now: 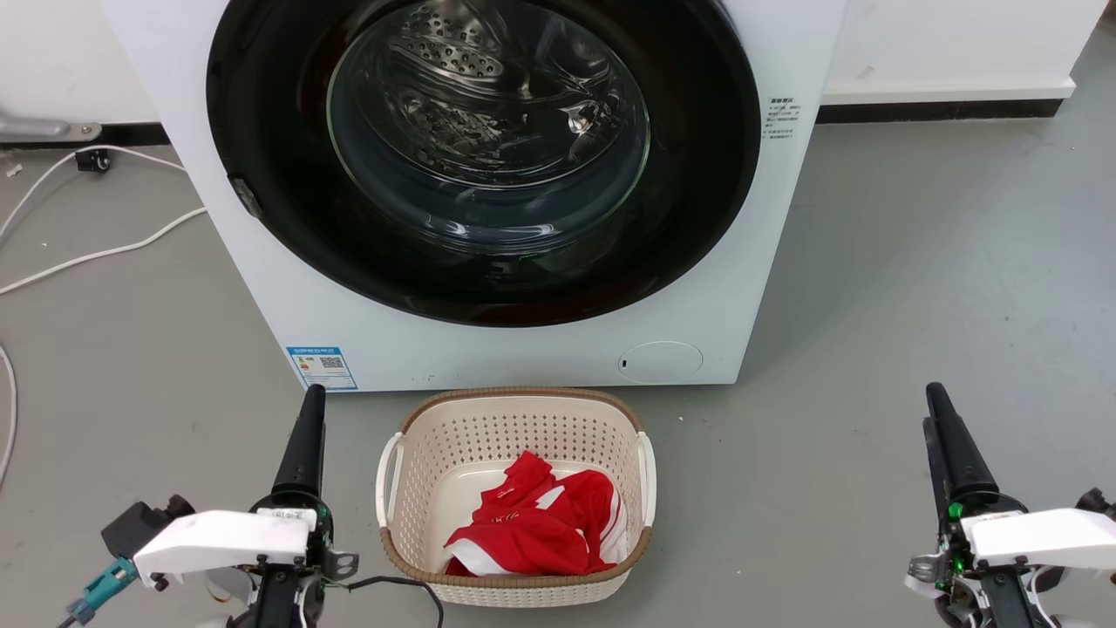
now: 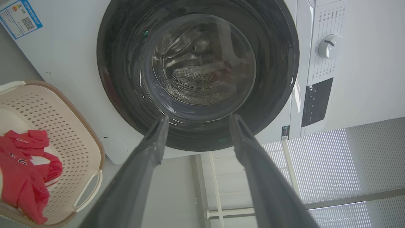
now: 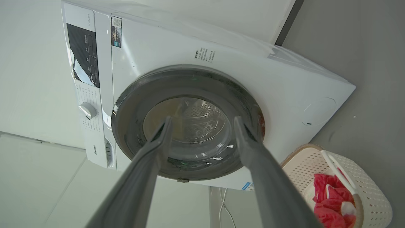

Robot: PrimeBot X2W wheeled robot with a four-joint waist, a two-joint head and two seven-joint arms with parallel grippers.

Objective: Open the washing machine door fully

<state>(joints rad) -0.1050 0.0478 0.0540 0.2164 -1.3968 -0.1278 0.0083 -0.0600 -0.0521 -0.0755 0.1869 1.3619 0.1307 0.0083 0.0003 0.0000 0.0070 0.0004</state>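
Our left gripper, fingers wide and empty, sits low before the washing machine. The washing machine door lies shut, ahead and above, its catch at the left edge, nearer this arm, we judge. Our right gripper: wide, empty too.

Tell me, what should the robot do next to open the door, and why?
Probably reach the left end effector up toward the small catch on the left edge of the washing machine door. The door looks shut against the washing machine. That end effector is open and nearer the catch than the right end effector, also open.
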